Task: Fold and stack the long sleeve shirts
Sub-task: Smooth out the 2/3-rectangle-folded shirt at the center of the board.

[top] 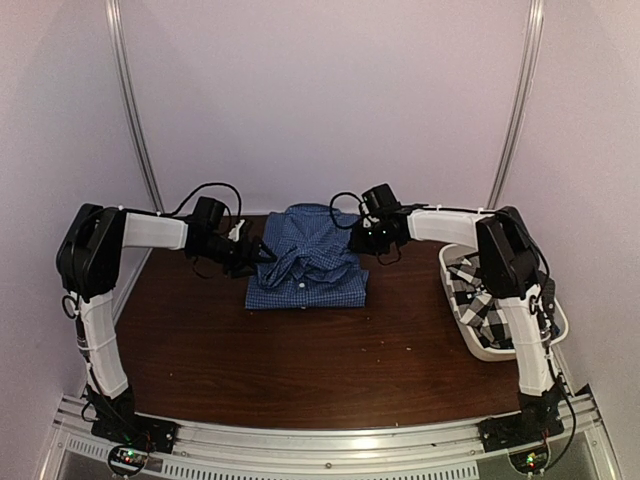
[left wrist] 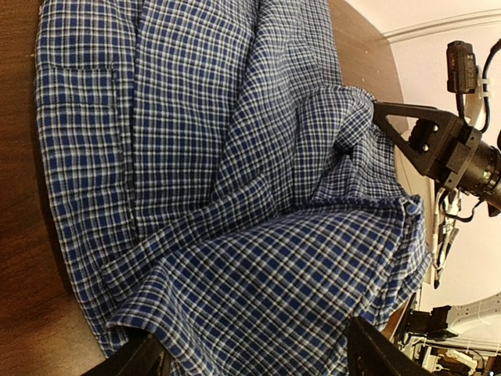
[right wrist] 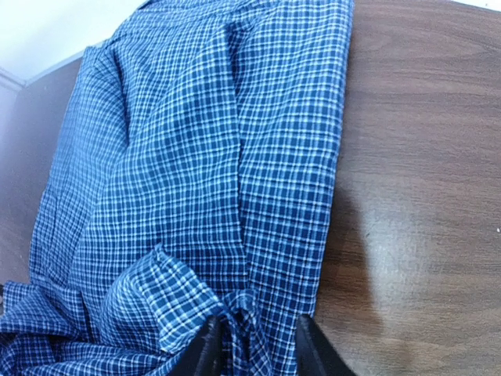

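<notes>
From above, a black-and-white checked shirt (top: 480, 295) is seen heaped in the white tub (top: 498, 350) at the table's (top: 300, 370) right edge. The blue gingham shirt (top: 308, 262) lies folded mid-table.

In the left wrist view, the left gripper (left wrist: 250, 356) is spread wide around a fold.

In the right wrist view, the right gripper is opening at a bunched fold.

No readable text in any view.
Neither the blue gingham shirt (top: 308, 258), the black-and-white checked shirt (top: 480, 292) in the white tub (top: 487, 347), nor the arms carry a label, brand, number or sign that can be read; small lights glow on the base boards (top: 127, 458), but no characters show there.
</notes>
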`<act>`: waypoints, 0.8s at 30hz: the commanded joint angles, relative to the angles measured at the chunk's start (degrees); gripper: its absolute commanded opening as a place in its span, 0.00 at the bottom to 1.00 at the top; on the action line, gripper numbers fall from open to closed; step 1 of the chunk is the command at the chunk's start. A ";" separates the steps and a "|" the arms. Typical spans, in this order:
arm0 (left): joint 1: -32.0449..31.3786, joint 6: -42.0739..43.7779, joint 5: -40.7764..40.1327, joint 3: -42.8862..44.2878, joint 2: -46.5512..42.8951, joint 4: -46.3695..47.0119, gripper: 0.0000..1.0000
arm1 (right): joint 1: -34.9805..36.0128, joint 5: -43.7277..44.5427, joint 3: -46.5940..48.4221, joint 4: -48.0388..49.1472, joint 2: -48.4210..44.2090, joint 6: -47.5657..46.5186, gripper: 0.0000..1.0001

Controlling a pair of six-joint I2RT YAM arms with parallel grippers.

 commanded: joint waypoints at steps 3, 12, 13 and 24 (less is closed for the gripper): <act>0.46 0.50 1.25 -0.30 -0.63 3.25 0.78 | 0.63 -2.29 2.19 -0.03 -1.80 -1.62 0.52; 0.46 -1.84 2.50 -0.86 -0.93 4.77 0.78 | 1.98 0.90 -4.64 -0.16 -11.01 -5.83 0.75; 0.46 -2.14 2.56 -0.90 -0.95 4.86 0.77 | 2.35 1.11 -6.57 -0.01 -12.20 -6.28 0.75; 0.46 -6.43 2.15 -0.44 -0.09 6.36 0.72 | 9.39 1.47 -27.53 4.48 -26.80 -12.40 0.50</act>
